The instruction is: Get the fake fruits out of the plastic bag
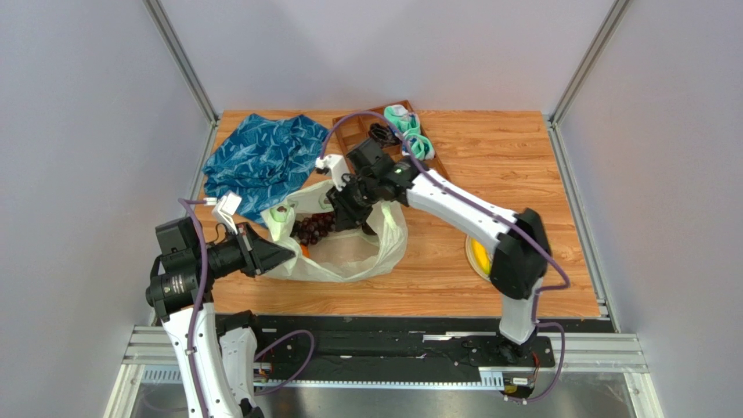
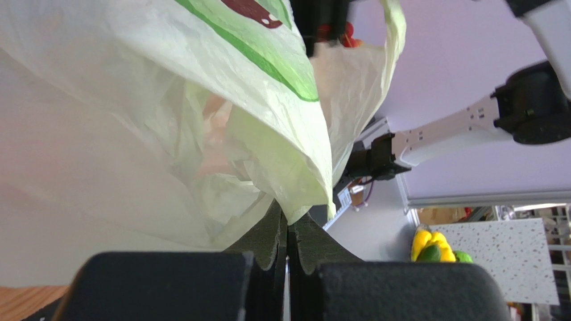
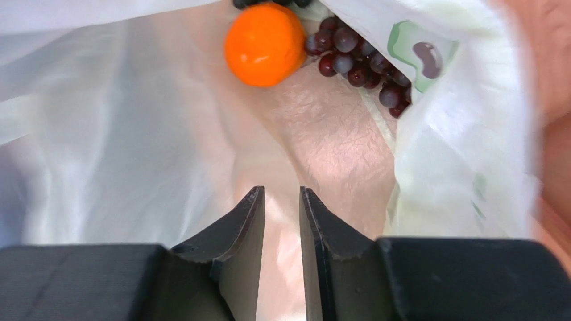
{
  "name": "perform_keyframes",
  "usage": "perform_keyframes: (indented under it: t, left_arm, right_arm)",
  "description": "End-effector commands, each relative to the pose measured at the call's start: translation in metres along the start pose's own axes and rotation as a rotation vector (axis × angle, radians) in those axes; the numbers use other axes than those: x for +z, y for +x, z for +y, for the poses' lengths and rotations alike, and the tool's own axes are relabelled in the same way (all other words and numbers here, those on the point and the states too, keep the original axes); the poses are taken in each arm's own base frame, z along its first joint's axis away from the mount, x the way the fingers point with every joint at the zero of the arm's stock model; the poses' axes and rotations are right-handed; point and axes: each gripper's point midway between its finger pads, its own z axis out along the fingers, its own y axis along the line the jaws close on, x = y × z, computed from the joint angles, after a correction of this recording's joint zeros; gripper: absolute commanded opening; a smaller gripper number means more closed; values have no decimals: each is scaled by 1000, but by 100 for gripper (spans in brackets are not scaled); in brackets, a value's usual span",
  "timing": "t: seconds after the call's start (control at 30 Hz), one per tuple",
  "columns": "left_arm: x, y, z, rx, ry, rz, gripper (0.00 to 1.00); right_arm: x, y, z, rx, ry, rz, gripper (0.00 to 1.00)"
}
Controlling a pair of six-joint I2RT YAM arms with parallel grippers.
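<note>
The wooden desk (image 1: 523,165) carries the plastic bag (image 1: 366,248) near its front left, slumped on its side with its mouth lifted open. Behind it lie a blue patterned cloth (image 1: 262,157) and a brown tray (image 1: 349,131) with teal-white socks (image 1: 410,131), none of them part of the job. The left tool (image 2: 288,224) is clamped tight on a fold of the bag's rim and holds the mouth up. The right tool (image 3: 281,194) reaches down inside the bag, its jaws a narrow gap apart with nothing between them, only bag film beneath the tips. Ahead of it, deeper in the bag, sit a dark red grape bunch (image 3: 362,63) and, just beside it, an orange (image 3: 265,43) – both are apart from the jaws. Something yellow (image 1: 478,255) lies on the desk by the right arm's elbow, partly hidden; it may be a fruit already taken out, though that cannot be told for sure. By the look of it the task is at best partly done – at least two fruits remain in the bag, and none is gripped yet.
</note>
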Motion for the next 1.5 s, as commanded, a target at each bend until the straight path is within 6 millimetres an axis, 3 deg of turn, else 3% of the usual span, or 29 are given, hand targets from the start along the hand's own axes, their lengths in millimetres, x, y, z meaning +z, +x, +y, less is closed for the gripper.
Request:
perform_keyframes:
  t: [0.0,0.1,0.3,0.33,0.37,0.5,0.53,0.83,0.87,1.0,1.1,1.23,1.27,1.3,1.37,1.47]
  left_arm:
    - [4,-26,2,32,24,-60,0]
    - [3,-29,-5,32,44,-52,0]
    - [-14,-17,-47,107,103,-36,0]
    - [-15,-14,-48,108,102,-32,0]
    - [-15,-9,-48,89,98,-20,0]
    - [-15,1,-43,87,81,-17,0]
    - [-14,1,-42,85,78,-17,0]
    - [-13,2,-39,50,97,-1,0]
    - [-13,3,-40,43,96,4,0]
    - [-14,3,-39,55,83,8,0]
    - [-15,2,-38,69,69,7,0]
    - [-14,2,-35,70,53,1,0]
    - [-14,1,-34,66,50,-1,0]
    - [-14,1,-33,63,47,-5,0]
    - [-13,0,-31,59,45,-11,0]
    - [-12,1,-29,55,44,-18,0]
  right_arm:
    - [-53,4,28,-128,-35,-31,28]
    - [-58,0,29,-141,-16,-74,33]
    - [-11,-13,9,3,16,-66,40]
    - [6,-6,8,13,4,-27,43]
    - [10,-15,11,9,-5,-35,47]
    - [43,-15,15,63,-33,-1,72]
    - [56,-10,16,79,-46,17,75]
    - [107,-19,31,118,-109,16,92]
    - [112,-19,32,121,-120,17,100]
    - [139,-14,27,108,-77,37,100]
    - [162,2,19,103,-34,79,100]
    - [171,13,15,71,-2,106,98]
    - [171,14,13,64,9,111,93]
    - [169,13,12,40,10,108,75]
    - [163,7,12,10,13,94,54]
    - [138,-11,18,-24,-9,50,40]
